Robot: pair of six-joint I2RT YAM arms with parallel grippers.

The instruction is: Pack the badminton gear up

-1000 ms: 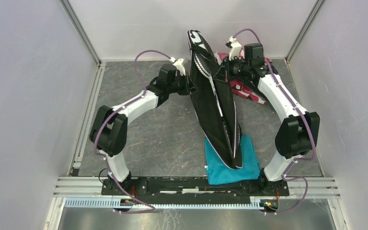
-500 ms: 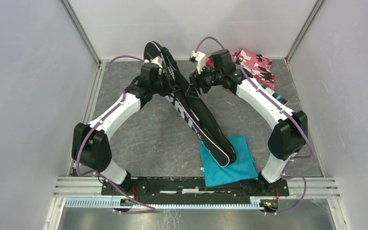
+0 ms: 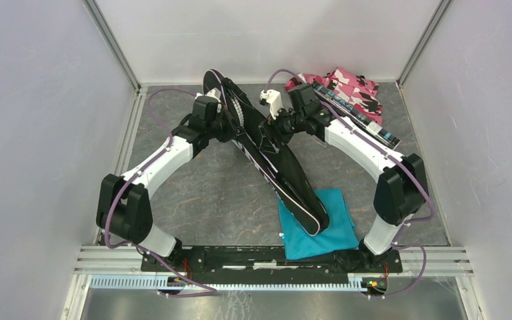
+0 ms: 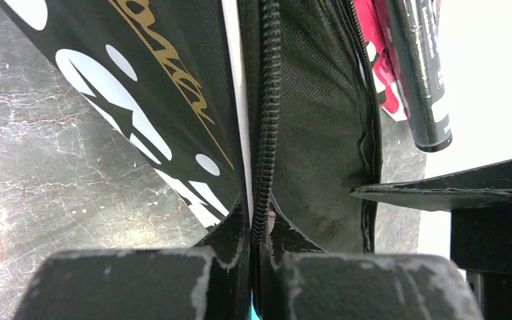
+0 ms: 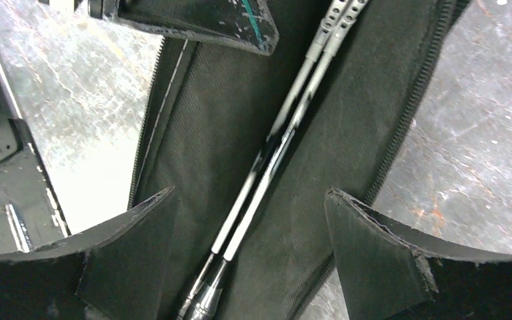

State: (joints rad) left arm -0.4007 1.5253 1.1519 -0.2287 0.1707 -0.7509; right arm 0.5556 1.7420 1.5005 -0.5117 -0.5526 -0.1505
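Light falls soft and even from above in the overhead view. The pale walls read bright, the grey marbled worktop (image 3: 220,193) carries only faint shadows under the arms, and focus holds throughout. The corner posts lean outward slightly, a wide-angle effect. In the left wrist view the left arm's black fingers (image 4: 227,253) sit close and blurred, while the black woven racquet bag (image 4: 313,100) is crisp down to its weave — the right edge is blown out white. In the right wrist view the worktop glares at upper left, and the right arm's dark fingers (image 5: 373,247) lose detail in shadow.

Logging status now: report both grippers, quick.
Left gripper: closed, pinching the bag's zipper edge.
Right gripper: open, holding nothing, over the bag.
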